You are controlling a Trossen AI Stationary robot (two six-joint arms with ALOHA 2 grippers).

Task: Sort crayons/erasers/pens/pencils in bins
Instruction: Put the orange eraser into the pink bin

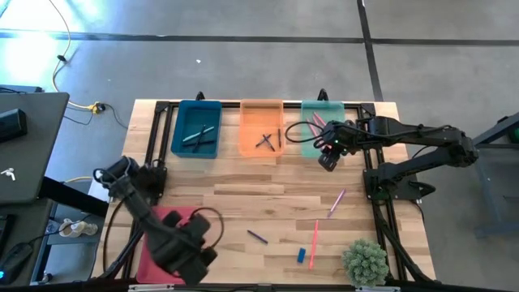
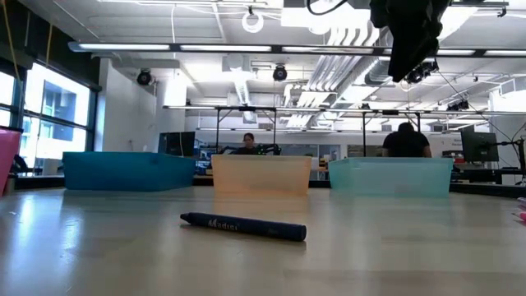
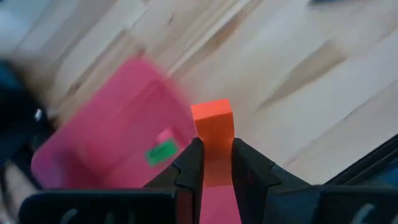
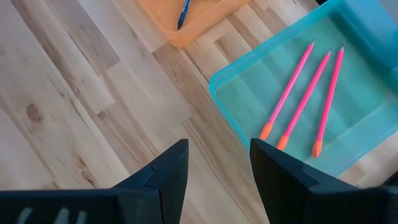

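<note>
While my left gripper clamps the orange eraser, its long axis points to 12 o'clock, beside the pink bin.

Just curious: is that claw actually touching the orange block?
Touching. The left wrist view shows the left gripper clamping the orange eraser between both fingers.

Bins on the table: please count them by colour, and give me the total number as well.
Blue bin: 1
Orange bin: 1
Mint green bin: 1
Pink bin: 1
Total: 4 bins
</note>
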